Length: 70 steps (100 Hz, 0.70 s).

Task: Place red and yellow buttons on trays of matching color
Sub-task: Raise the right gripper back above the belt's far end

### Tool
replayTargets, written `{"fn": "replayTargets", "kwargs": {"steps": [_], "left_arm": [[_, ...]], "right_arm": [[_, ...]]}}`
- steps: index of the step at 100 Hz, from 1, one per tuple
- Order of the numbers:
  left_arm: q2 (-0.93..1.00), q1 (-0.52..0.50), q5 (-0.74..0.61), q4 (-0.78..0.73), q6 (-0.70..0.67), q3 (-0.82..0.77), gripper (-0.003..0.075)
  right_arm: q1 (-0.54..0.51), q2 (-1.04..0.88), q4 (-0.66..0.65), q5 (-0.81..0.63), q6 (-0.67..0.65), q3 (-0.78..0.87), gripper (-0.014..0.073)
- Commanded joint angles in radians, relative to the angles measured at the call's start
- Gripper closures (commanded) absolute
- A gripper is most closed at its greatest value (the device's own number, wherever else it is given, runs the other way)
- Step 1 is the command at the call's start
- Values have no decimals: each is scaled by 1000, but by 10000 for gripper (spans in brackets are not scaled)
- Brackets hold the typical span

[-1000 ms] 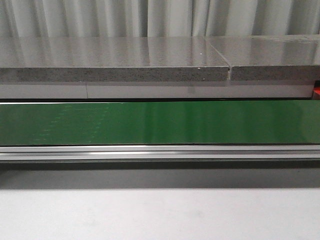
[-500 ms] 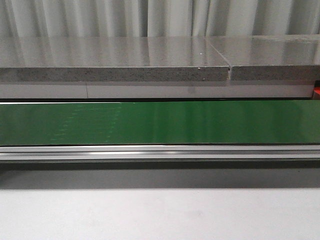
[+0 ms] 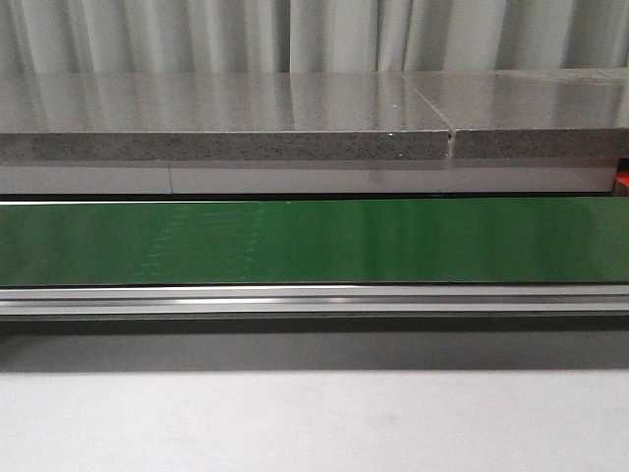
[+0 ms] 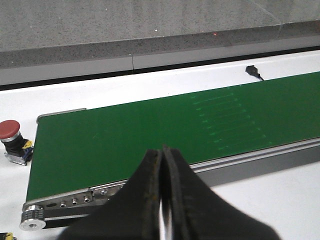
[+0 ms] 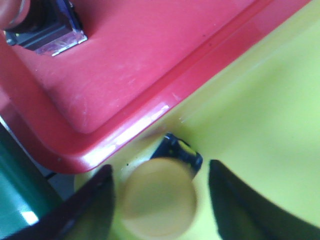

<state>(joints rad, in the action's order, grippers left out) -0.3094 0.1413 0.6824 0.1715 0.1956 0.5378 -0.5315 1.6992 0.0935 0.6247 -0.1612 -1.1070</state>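
In the right wrist view, a yellow button (image 5: 159, 199) on a black base sits in the corner of the yellow tray (image 5: 260, 100). My right gripper (image 5: 160, 169) is open and straddles it, one finger close beside it and the other apart. The red tray (image 5: 130, 65) lies next to the yellow one and holds a red button (image 5: 35, 22), which is partly cut off by the frame. In the left wrist view, another red button (image 4: 10, 131) stands on the white table past the belt's end. My left gripper (image 4: 163, 162) is shut and empty above the belt's near rail. Neither gripper shows in the front view.
A green conveyor belt (image 3: 314, 241) with an aluminium rail (image 3: 314, 300) crosses the front view, with a grey stone counter (image 3: 226, 118) behind it. In the left wrist view, a small black part (image 4: 254, 72) lies on the white surface beyond the belt. A red sliver (image 3: 621, 180) shows at the right edge of the front view.
Faint marks on the green belt have drifted to the right in the front view. Nothing else there has changed.
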Motion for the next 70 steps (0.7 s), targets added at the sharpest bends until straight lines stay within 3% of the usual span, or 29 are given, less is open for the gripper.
{"fn": "replayTargets", "kwargs": {"steps": [1, 36, 48, 60, 70], "left_arm": [[-10, 7, -73, 18, -6, 27, 741], [-10, 7, -73, 18, -6, 27, 741], [-10, 7, -73, 18, -6, 27, 741], [-10, 7, -73, 18, -6, 27, 741], [-10, 7, -73, 18, -6, 27, 741]], "right_arm": [[-7, -42, 9, -27, -1, -23, 46], [-1, -170, -22, -33, 16, -23, 61], [30, -231, -46, -27, 26, -23, 221], [92, -287, -66, -23, 26, -23, 471], [157, -332, -80, -20, 26, -23, 627]]}}
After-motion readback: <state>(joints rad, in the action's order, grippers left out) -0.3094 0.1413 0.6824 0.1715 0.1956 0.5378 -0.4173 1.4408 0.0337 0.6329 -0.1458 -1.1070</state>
